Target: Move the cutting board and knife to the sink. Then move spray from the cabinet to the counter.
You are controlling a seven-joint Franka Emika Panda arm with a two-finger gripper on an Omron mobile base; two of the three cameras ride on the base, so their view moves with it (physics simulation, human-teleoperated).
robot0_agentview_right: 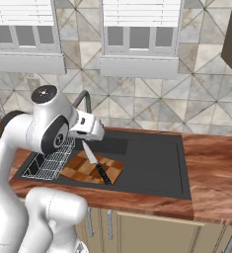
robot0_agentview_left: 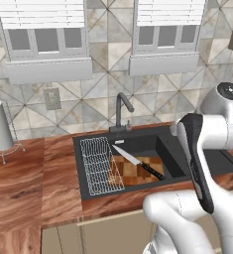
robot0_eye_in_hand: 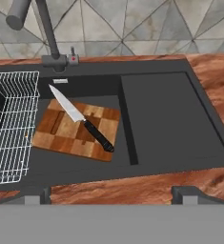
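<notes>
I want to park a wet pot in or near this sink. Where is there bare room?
The flat drainboard right of the basin is bare, as is the counter beyond it. The basin is crowded: cutting board with the knife across it, and the wire rack at its left.

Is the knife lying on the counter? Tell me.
No, the knife lies across the cutting board down in the sink basin, beside the wire rack.
</notes>
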